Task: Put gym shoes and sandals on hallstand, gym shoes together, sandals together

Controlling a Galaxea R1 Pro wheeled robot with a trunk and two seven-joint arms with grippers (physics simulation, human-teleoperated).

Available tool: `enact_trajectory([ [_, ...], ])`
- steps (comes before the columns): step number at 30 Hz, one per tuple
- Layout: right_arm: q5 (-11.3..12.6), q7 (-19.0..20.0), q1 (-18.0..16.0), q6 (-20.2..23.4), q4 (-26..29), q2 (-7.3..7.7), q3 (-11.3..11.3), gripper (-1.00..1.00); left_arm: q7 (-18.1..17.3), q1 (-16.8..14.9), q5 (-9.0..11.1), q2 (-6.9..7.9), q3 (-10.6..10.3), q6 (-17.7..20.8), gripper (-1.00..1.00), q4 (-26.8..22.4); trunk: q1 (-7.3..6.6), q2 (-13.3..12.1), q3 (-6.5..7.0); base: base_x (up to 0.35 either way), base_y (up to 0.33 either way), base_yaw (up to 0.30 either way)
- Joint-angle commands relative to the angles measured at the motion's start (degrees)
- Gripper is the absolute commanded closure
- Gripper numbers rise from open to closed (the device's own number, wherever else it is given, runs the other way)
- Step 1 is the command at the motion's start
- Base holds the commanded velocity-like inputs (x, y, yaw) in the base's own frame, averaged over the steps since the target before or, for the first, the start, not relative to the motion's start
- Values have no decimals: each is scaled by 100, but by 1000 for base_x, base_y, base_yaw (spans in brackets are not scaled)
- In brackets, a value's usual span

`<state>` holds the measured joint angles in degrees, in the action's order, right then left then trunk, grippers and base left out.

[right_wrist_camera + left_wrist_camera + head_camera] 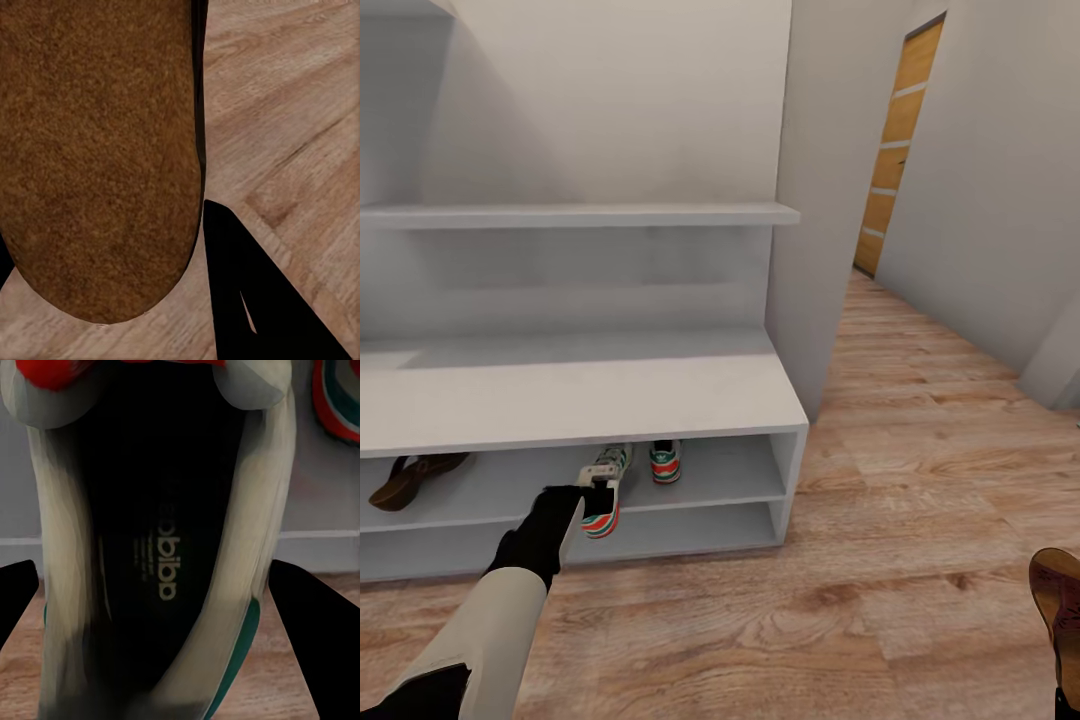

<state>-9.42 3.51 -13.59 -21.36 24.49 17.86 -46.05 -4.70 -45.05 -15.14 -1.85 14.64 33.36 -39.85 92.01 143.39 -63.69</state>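
My left pincer (592, 492) grips a sneaker (603, 495) half over the rack's (560, 400) shelf edge; letting go early drops it beside its mate (665, 461). My right pincer clasps a sandal (1060, 600).

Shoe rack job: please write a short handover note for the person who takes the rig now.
Left claw: shut on a gym shoe, its heel overhanging the upper shelf edge of the hallstand.
Right claw: holds a sandal above the corridor floor.
Done: other gym shoe and other sandal on that shelf.
Left: push in and release the gym shoe; set the held sandal beside its mate.
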Motion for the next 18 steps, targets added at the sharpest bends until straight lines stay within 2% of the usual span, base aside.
enact_trajectory([
  [1,-25,36,-6,-17,-5,-2,-46,100,-48,-2,-60,-8,37,21,100,0,0,2,-5,173,0,0],
  [5,-25,36,-9,-17,-5,-2,-47,100,-48,3,-66,-8,38,21,100,34,0,2,-5,240,0,0],
  [14,-25,36,-11,-15,-5,-2,-46,100,-48,5,-65,-8,39,21,100,46,0,2,-5,51,0,0],
  [18,-25,36,-9,-14,-5,-2,-46,100,-49,5,-68,-8,39,21,100,48,0,2,-5,227,0,0],
])
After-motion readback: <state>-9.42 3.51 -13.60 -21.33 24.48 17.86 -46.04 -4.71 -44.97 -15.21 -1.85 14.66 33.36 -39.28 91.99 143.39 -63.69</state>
